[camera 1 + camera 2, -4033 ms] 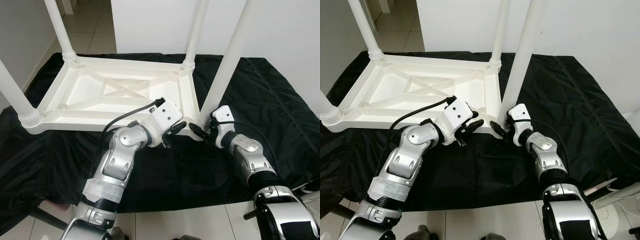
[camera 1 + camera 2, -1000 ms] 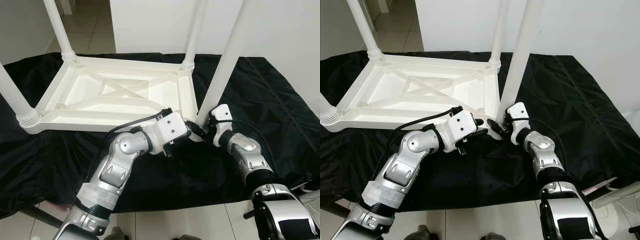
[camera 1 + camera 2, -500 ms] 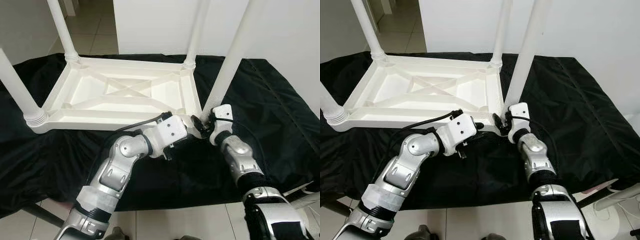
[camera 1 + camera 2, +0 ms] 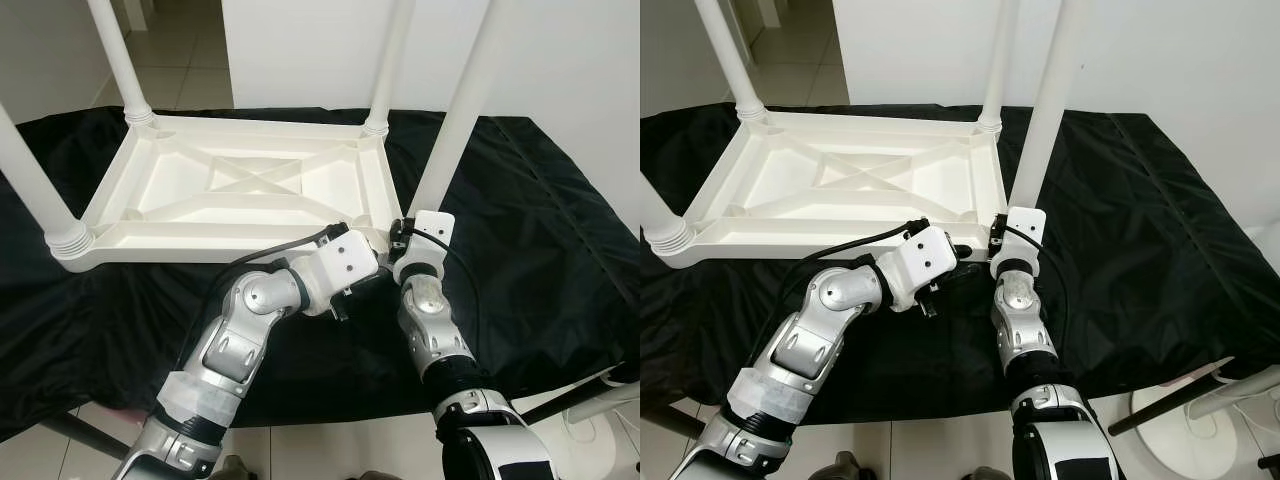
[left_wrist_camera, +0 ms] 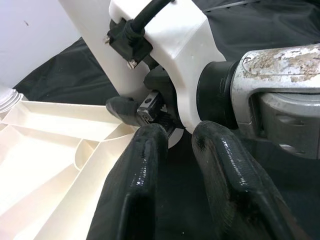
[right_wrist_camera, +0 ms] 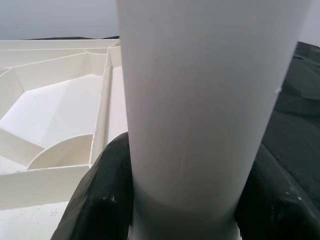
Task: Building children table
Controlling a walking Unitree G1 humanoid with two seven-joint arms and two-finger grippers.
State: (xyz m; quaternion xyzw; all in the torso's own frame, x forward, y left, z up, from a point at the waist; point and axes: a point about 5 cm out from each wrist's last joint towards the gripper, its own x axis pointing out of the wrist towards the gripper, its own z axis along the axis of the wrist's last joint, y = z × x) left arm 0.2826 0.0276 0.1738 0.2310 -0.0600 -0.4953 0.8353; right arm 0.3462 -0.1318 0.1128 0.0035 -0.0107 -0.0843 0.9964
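Cloth (image 4: 540,230), black and single, covers a table top under one white children table (image 4: 240,195) lying upside down, its long axis running 9 to 3 o'clock. Four white legs point straight up, one at each corner; the near right leg (image 4: 455,115) stands at 3 o'clock of the tabletop. Right pincer (image 6: 185,200) is clamped on the base of that leg, a black finger on each side. Left pincer (image 5: 175,145), fingers slightly apart and holding nothing, sits just beside the right wrist at the same corner.
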